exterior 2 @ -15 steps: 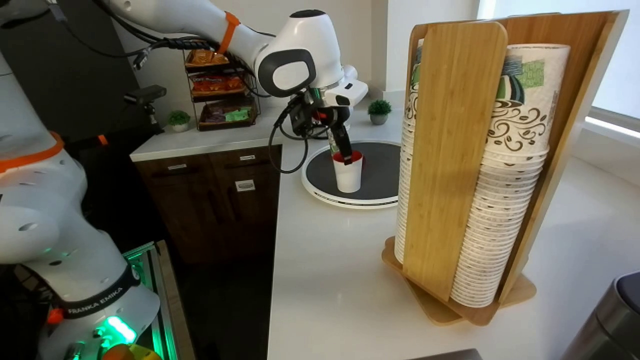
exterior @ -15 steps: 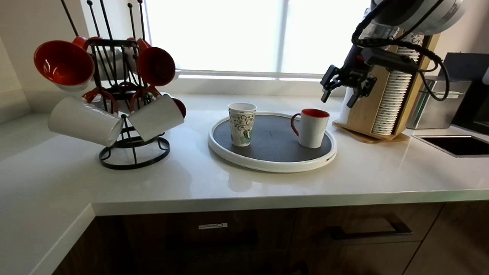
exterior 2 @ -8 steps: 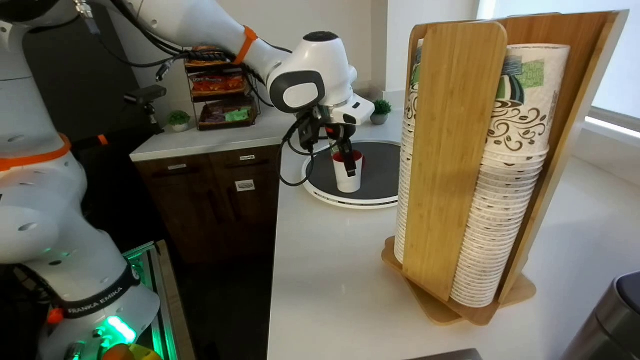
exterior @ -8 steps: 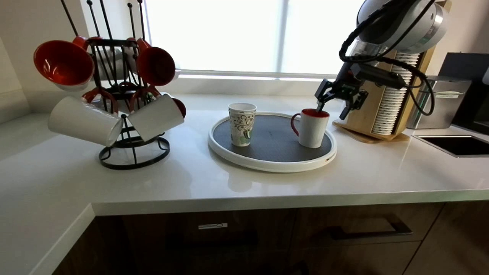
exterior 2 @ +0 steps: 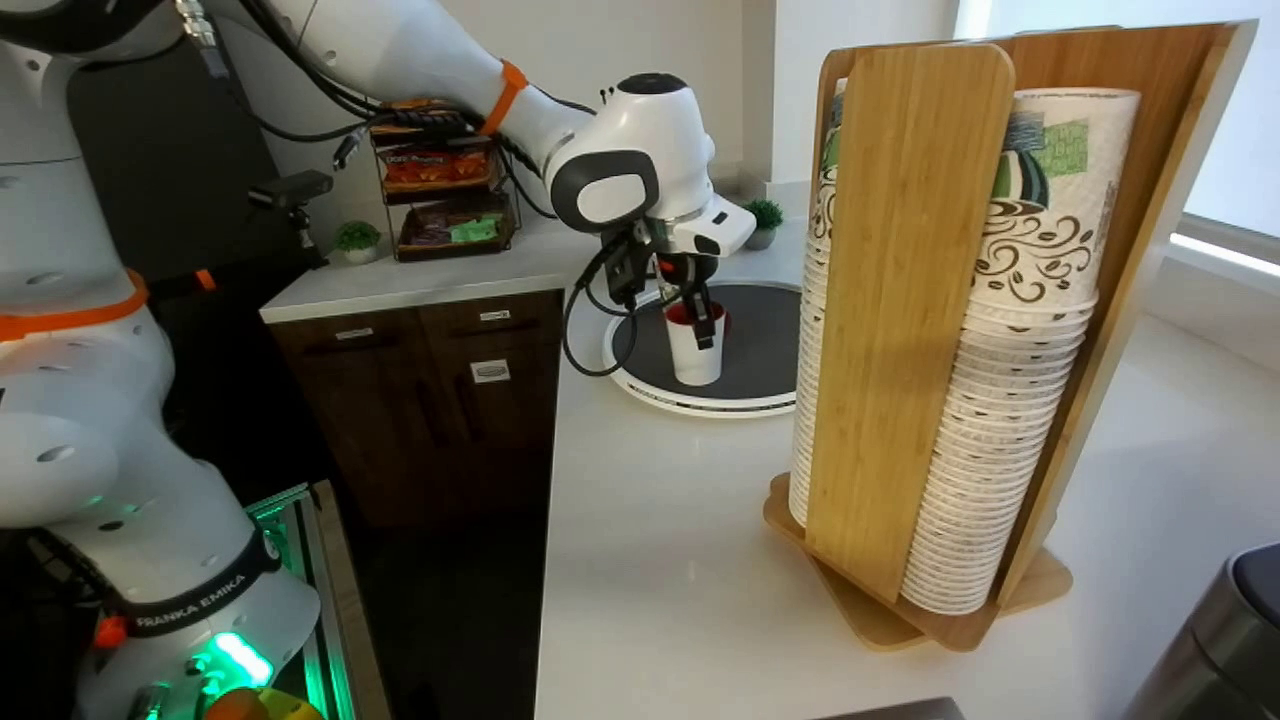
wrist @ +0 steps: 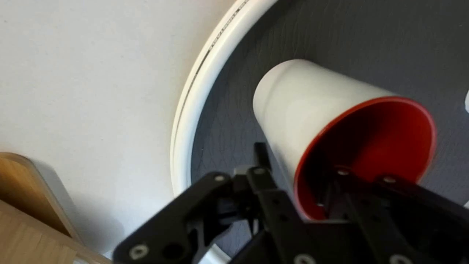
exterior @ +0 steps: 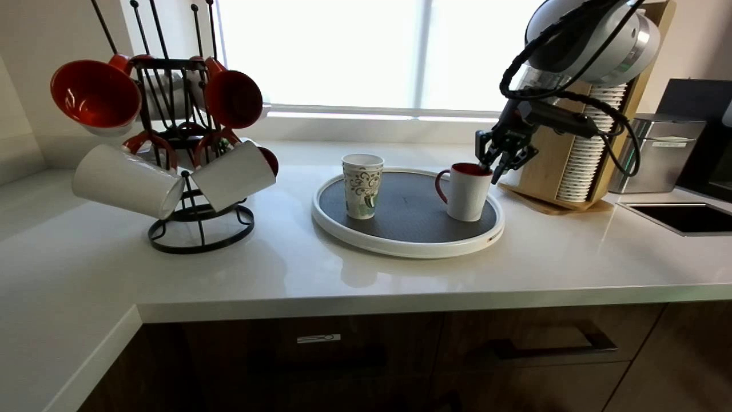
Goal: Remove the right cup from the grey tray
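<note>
The right cup (exterior: 466, 197), a white mug with a red interior and red handle, stands upright on the grey tray (exterior: 406, 234) near its right side. My gripper (exterior: 490, 173) comes down at the mug's rim. In the wrist view the red mouth of the right cup (wrist: 311, 99) faces me. One finger reaches inside it, its tip lost in the dark; the outer fingertip (wrist: 261, 154) lies close along the outside wall. The jaws straddle the wall partly open, a gap still showing between them. Whether either finger touches the mug is unclear.
A patterned paper cup (exterior: 362, 189) shares the tray. A black rack (exterior: 200, 214) hung with mugs stands at left in that exterior view. Close beside the gripper is a tall wooden dispenser (exterior 2: 905, 320) of stacked cups. Cables (exterior 2: 600, 365) loop below the wrist.
My gripper has come down from above the mug until one finger sits inside the rim. Its jaws have narrowed from wide apart to a smaller gap. Mug and tray have not moved.
</note>
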